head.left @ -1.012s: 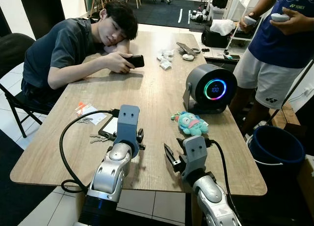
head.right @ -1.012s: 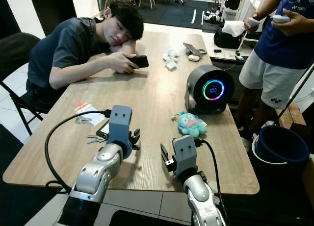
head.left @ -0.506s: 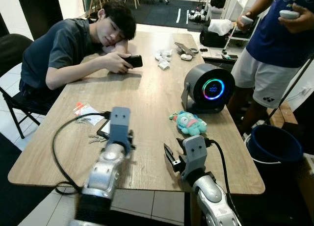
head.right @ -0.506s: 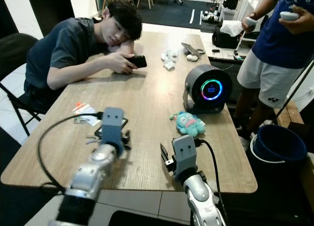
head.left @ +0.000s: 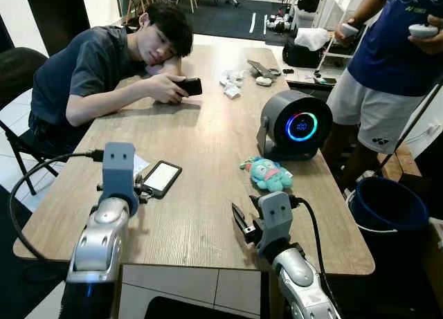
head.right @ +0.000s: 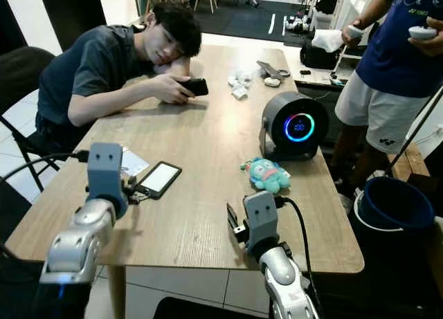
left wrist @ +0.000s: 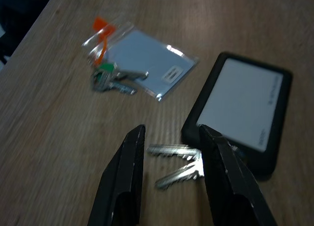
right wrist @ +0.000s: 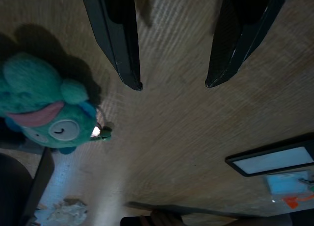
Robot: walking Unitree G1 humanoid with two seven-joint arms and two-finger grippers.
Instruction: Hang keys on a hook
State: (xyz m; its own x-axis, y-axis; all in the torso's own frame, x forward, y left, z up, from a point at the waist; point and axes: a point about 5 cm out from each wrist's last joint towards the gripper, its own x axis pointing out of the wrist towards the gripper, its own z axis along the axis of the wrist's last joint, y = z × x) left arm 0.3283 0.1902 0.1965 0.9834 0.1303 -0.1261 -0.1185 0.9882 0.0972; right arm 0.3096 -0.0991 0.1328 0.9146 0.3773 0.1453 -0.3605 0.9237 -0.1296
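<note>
My left claw hangs low over the left part of the wooden desk, its two black fingers spread apart. The keys, two silvery ones lying flat on the wood, sit right between and just beyond my fingertips, untouched, their heads up against the near edge of a black card holder that lies just past my claw on its right. Farther out from the same claw lies a small clear plastic bag with an orange tag, and a second key with a green head rests against it. Beyond all that, a person in a grey shirt leans on the far left side of the desk, head down on one arm, holding a dark phone. My right claw hovers over bare wood near the front edge of the desk, well apart from the keys, its fingers also spread and holding nothing. Just ahead of it lies a teal plush toy, and behind the toy stands a round dark speaker with a glowing ring. To the right of that claw, off the desk, a person in a blue shirt and white shorts stands beside a dark blue bucket on the floor.
</note>
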